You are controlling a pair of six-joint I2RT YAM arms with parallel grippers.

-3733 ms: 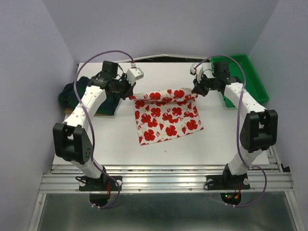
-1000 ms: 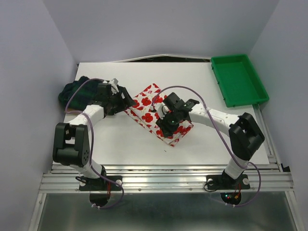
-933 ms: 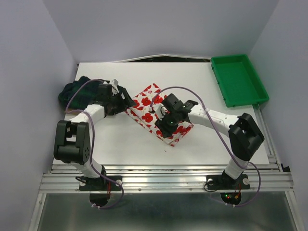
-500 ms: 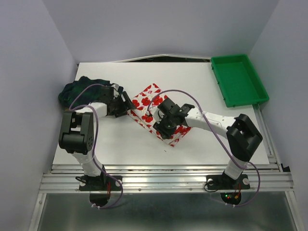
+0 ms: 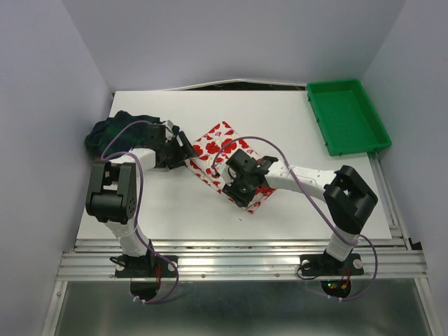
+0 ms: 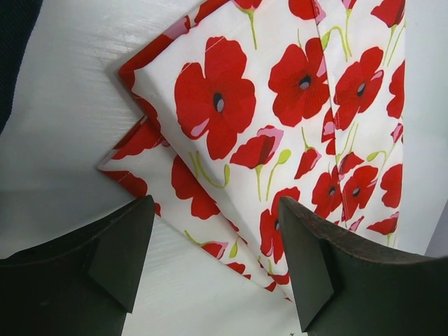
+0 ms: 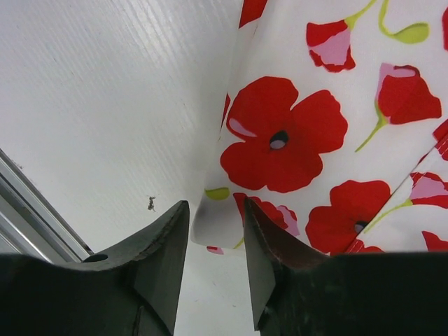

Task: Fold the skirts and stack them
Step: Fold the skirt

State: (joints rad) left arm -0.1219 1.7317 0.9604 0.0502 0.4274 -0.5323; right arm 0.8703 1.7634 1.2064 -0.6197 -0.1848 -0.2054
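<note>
The white skirt with red poppies (image 5: 222,150) lies folded in a skewed square at the middle of the table. My right gripper (image 5: 240,194) is low at its near corner. In the right wrist view that gripper (image 7: 215,210) is closing on the skirt's (image 7: 294,140) thick folded corner. My left gripper (image 5: 186,156) sits at the skirt's left corner. The left wrist view shows this gripper (image 6: 215,206) wide open, with the layered edge of the skirt (image 6: 280,105) lying between its dark fingers (image 6: 119,259). The plaid skirt (image 5: 110,133) is bunched at the table's far left edge.
A green plastic tray (image 5: 348,115) stands at the far right corner of the white table (image 5: 294,126). The aluminium rail (image 7: 28,210) of the near table edge shows just beyond the right gripper. A dark sliver of plaid cloth (image 6: 14,42) borders the left wrist view.
The right arm has sunk lower and its gripper has slid to the skirt's near corner, jaws narrowing on it. The left gripper has crept closer to the skirt's left corner.
</note>
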